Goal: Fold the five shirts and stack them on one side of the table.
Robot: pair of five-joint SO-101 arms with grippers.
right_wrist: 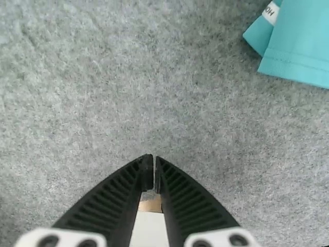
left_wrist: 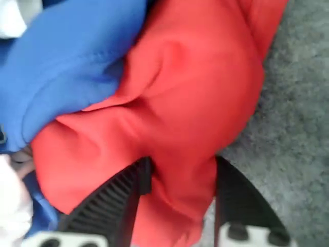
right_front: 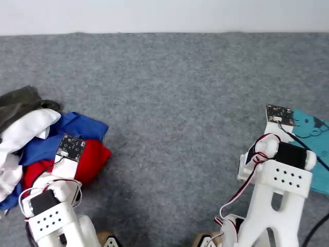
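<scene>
Red shirt (left_wrist: 195, 92) pinched in left claw (left_wrist: 181, 163).

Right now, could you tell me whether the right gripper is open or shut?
Shut. The right gripper has its fingertips touching, nothing between them, over the grey table cover.

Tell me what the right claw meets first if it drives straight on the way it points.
Probably the bare grey table cover just ahead of the shut right claw; the teal shirt lies off to one side, out of that line.
</scene>
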